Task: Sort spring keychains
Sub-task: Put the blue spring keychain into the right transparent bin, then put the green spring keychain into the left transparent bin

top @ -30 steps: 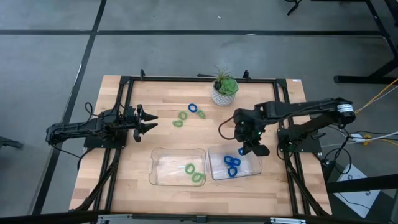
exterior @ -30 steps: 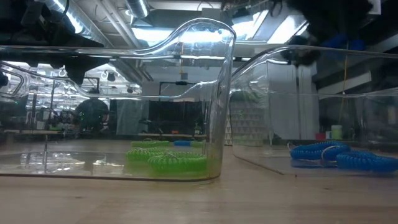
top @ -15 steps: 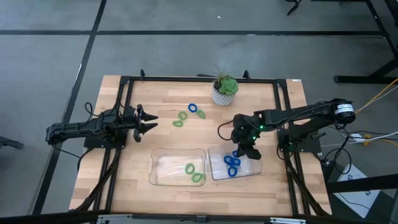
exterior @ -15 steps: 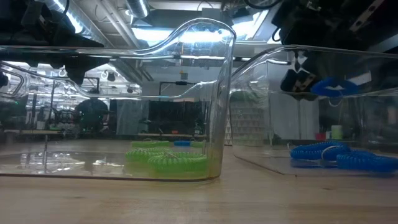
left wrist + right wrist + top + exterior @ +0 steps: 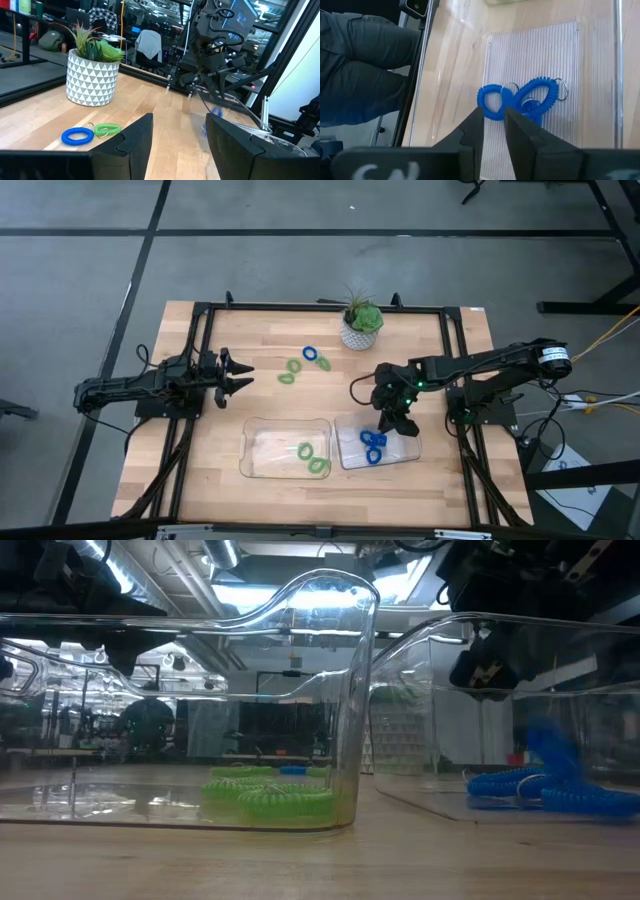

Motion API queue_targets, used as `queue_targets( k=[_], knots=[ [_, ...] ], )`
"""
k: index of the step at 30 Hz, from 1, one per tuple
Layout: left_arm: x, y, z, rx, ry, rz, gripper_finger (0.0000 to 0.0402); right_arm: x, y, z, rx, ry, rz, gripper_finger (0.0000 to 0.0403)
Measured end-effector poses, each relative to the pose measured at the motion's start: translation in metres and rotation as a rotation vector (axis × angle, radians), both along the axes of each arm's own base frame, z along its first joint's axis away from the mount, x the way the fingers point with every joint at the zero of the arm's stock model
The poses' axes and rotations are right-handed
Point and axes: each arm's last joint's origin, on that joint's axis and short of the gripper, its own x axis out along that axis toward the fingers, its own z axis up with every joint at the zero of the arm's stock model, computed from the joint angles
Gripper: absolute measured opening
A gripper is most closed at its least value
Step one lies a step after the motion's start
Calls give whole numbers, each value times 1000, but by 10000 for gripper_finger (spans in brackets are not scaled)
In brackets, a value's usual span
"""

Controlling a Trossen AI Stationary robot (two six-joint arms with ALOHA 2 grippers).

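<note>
My right gripper (image 5: 392, 422) (image 5: 490, 670) hangs open over the far part of the right clear tray (image 5: 411, 450). Below it a blue spring keychain (image 5: 550, 748) shows as a blur just above the blue keychains (image 5: 375, 445) (image 5: 520, 97) lying on the tray floor. Two green keychains (image 5: 311, 458) (image 5: 268, 795) lie in the left clear tray (image 5: 262, 442). One blue keychain (image 5: 316, 357) and three green ones (image 5: 291, 371) lie on the bare wood near the far side. My left gripper (image 5: 243, 375) (image 5: 177, 140) waits open at the table's left, pointing at them.
A potted plant in a white patterned pot (image 5: 360, 325) (image 5: 92, 75) stands at the far edge, right of the loose keychains. The two trays sit side by side near the near edge. Black frame rails run along the table's left and right sides.
My right gripper has moved a little toward the table's left and come down over the right tray with a blue keychain between its fingers. It has then let go, and the keychain has dropped from the fingers toward the blue ones on the tray floor.
</note>
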Motion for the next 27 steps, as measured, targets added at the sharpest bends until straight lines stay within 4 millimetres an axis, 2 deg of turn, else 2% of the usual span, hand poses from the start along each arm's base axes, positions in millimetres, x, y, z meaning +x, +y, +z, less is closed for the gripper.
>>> queue_targets(
  k=[13, 22, 27],
  knots=[
    [0, 0, 0, 0, 0, 0, 178, 4, 0, 3, 35, -5, -50, 112],
    [0, 0, 0, 0, 0, 0, 178, 4, 0, 3, 34, -8, -49, 111],
    [0, 0, 0, 0, 0, 0, 178, 10, 0, 7, 51, -70, -67, 112]
  ],
)
